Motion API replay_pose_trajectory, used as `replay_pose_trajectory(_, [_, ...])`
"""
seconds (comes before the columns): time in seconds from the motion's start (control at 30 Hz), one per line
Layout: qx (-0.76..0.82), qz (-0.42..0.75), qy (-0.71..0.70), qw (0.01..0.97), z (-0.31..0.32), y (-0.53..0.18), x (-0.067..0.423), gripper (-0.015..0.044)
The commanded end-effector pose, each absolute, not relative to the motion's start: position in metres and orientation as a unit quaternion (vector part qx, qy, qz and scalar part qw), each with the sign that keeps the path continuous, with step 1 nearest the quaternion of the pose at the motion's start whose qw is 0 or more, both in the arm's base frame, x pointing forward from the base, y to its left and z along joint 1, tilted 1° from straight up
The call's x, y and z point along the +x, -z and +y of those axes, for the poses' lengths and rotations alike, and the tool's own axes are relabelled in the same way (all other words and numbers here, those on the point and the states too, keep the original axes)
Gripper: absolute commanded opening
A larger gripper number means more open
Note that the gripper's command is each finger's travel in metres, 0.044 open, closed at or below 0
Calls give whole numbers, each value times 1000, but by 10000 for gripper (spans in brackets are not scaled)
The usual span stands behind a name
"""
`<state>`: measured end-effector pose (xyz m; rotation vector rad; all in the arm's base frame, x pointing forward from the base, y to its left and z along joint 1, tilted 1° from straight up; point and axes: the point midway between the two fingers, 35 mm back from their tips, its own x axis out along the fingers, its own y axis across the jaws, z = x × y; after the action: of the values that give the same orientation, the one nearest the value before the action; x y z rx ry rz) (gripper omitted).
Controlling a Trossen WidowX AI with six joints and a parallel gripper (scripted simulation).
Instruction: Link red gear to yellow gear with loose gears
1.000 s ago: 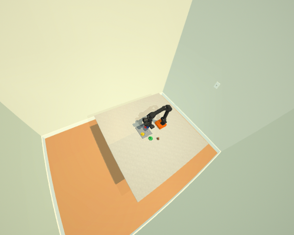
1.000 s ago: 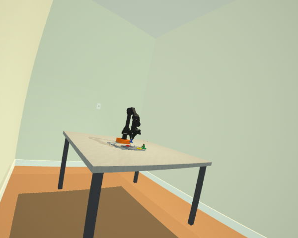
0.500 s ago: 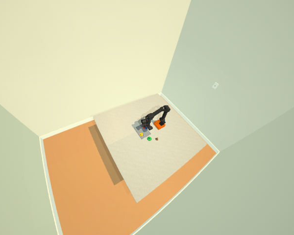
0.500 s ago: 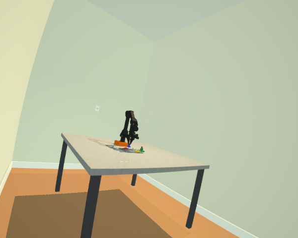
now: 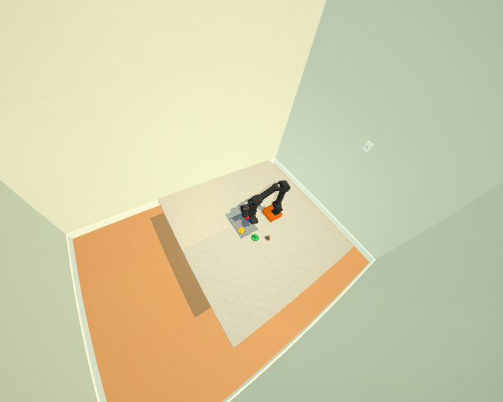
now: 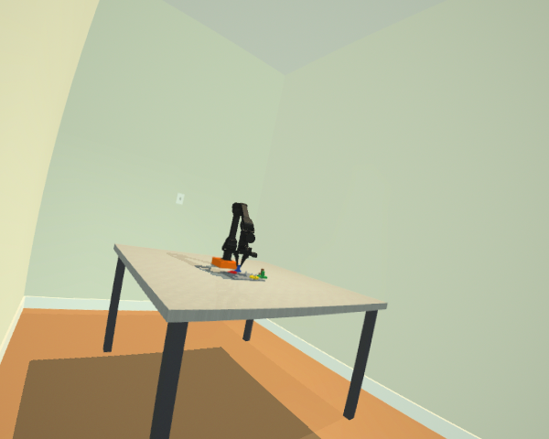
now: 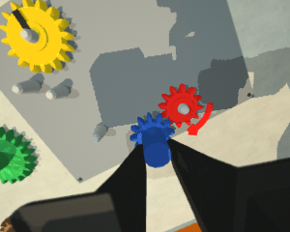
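My gripper (image 7: 155,147) (image 6: 238,267) is shut on the round handle of the blue gear (image 7: 156,151) (image 6: 238,268). In the wrist view the blue gear is beside the red gear (image 7: 174,112), over the board's edge region; whether it touches the board or a peg is hidden. The red gear and the yellow gear (image 7: 43,41) (image 5: 241,231) with a black stripe sit on the grey board (image 7: 63,130). Empty pegs (image 7: 28,86) (image 7: 59,92) (image 7: 100,131) stand between them. A loose green gear (image 7: 19,157) (image 5: 255,237) stands on the table beside the board.
A small brown gear (image 5: 267,238) stands on the table past the green gear; only its edge shows in the wrist view (image 7: 7,224). The orange arm base (image 5: 272,213) (image 6: 223,262) is close to the board. A red arrow (image 7: 203,121) curves beside the red gear.
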<state>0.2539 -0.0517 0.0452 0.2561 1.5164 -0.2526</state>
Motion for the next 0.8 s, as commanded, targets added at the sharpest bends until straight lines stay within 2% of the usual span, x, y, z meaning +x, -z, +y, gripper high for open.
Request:
replay_pose_trajectory(0.0, [112,685,109,711,-51,-44,254,0])
replay_pose_trajectory(0.57, [-41,693,-39,719,-51,-41,253,0])
replay_pose_trajectory(0.77, [-49,692,-46,719,-51,-41,254,0])
